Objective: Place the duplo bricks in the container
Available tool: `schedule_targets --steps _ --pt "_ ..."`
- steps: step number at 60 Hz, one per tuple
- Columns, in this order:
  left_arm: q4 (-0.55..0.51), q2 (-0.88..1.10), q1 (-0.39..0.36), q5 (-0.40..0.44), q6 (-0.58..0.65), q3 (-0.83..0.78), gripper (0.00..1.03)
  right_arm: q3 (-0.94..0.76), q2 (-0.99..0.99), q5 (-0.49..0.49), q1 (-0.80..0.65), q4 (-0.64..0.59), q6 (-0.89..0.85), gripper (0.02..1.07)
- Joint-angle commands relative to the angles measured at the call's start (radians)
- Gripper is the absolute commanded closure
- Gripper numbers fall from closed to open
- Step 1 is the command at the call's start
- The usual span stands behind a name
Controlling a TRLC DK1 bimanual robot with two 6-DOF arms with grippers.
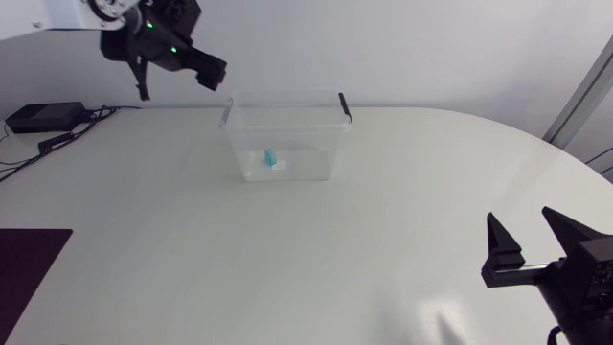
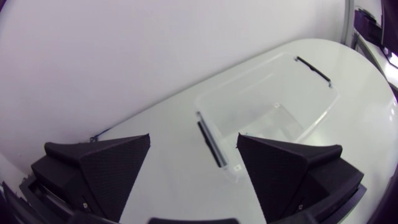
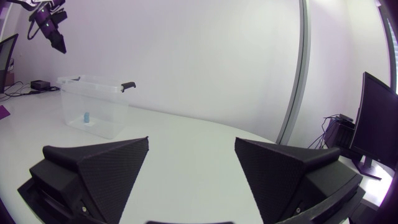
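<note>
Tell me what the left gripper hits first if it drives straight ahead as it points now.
Probably the clear container, at its near black-handled rim, which lies straight ahead of the open left gripper; depth is uncertain.

Container (image 1: 306, 158): clear, colourless plastic; latches (image 1: 345, 105) blk.
Duplo brick (image 1: 270, 155): lt blue-turquoise, plain.
Table (image 1: 383, 211): wht, no pattern.
Left gripper (image 1: 178, 86): matte blk, fine-grained surface; green lights (image 1: 172, 50) on body behind it.
Left arm link (image 1: 48, 14): wht.
Right gripper (image 1: 523, 218): matte blk, same grain.
Mat (image 1: 29, 268): dk maroon, plain.
Box (image 1: 43, 117) + cables (image 1: 19, 158): blk.
</note>
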Motion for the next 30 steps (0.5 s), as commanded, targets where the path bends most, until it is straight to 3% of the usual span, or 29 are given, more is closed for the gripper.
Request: schedule_targets --steps 1,7,30 --pt "0.027 -0.104 0.0 -0.043 -0.043 -0.081 0.04 -0.02 -0.009 -0.008 -0.006 0.012 -0.016 0.07" --pt "0.074 -0.188 -0.018 -0.109 -0.054 -0.165 0.04 -0.02 -0.009 -0.008 -0.006 0.012 -0.016 0.07" --pt "0.162 -0.512 -0.018 -0.217 -0.056 -0.435 0.04 -0.02 -0.007 -0.008 -0.006 0.012 -0.016 0.07"
